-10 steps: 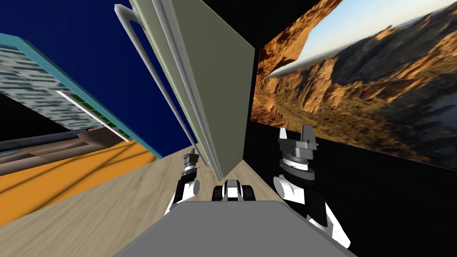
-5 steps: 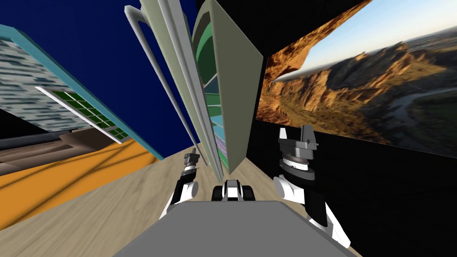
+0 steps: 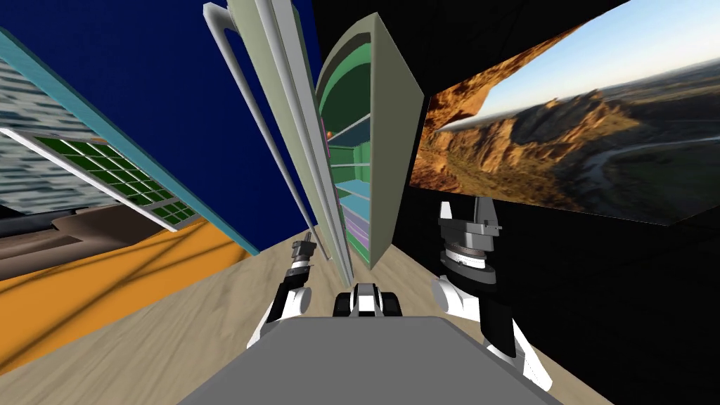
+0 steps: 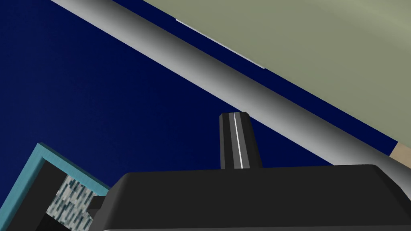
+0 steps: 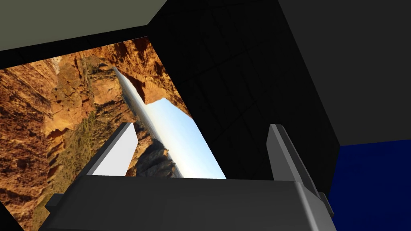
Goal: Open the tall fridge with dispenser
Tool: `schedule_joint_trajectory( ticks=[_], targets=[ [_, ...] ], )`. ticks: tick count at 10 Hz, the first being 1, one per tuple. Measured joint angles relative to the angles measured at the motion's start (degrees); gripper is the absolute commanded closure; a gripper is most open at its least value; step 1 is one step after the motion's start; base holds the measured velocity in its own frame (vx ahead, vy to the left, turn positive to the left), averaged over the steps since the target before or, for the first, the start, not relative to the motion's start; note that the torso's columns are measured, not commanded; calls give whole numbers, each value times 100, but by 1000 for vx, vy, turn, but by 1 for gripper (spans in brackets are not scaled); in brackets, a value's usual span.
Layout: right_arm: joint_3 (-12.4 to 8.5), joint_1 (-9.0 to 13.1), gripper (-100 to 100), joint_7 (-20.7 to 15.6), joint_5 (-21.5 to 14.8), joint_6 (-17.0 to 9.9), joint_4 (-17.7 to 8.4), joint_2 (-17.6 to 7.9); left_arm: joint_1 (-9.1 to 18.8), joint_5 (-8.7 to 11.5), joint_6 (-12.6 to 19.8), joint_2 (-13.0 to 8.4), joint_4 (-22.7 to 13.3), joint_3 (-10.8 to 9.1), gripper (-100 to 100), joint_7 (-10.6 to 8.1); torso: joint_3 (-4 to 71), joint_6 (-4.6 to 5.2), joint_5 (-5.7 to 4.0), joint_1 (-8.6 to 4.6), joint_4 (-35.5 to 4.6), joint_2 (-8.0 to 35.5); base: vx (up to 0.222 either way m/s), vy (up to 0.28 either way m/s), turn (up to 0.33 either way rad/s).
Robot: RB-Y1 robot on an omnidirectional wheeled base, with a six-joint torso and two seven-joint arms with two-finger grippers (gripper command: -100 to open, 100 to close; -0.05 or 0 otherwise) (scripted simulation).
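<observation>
Navy wall point(image 3: 140, 63), fridge door point(image 3: 285, 105) ajar

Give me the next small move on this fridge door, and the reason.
Probably pull the left gripper back toward my body, swinging the door wider. Its jaws are shut, tips at the grey handle, and the gap beside the door shows only a narrow strip of coloured shelves, so the fridge looks only partly open.

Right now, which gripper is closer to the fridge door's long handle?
Left. The left gripper is at the lower end of the handle; the right gripper is across the open door from it.
</observation>
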State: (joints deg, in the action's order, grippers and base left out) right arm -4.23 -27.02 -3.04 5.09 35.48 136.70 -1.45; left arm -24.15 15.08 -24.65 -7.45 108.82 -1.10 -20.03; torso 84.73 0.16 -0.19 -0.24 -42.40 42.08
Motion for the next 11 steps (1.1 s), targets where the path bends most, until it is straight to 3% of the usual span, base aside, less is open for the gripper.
schedule_joint_trajectory(
  ticks=[3,4,5,8,9,11],
  targets=[
    [-1,-1,0,0,0,0,0,0,-15,28,37,-229,138,119,100,-158,-15,-19,22,32,11,15,-85,232,-77],
    [1,-1,0,0,0,0,0,1,-16,28,37,-234,138,120,-100,-164,-4,-17,9,-21,17,-2,32,50,-194],
    [2,-1,0,0,0,0,1,2,-11,35,101,-270,162,198,-100,-192,5,-12,2,-31,21,-16,21,34,-24],
    [1,-3,0,0,0,1,1,2,-51,82,270,-293,386,151,-100,-221,17,-9,18,24,25,-33,53,1,23],
    [1,-2,0,0,0,1,1,2,-60,85,288,-293,406,149,100,-224,4,-3,22,32,21,-12,-42,-4,-39],
    [1,-2,0,0,0,0,0,2,-35,73,222,-284,280,165,100,-222,-21,-11,7,18,1,37,-28,99,-77]
  ],
)
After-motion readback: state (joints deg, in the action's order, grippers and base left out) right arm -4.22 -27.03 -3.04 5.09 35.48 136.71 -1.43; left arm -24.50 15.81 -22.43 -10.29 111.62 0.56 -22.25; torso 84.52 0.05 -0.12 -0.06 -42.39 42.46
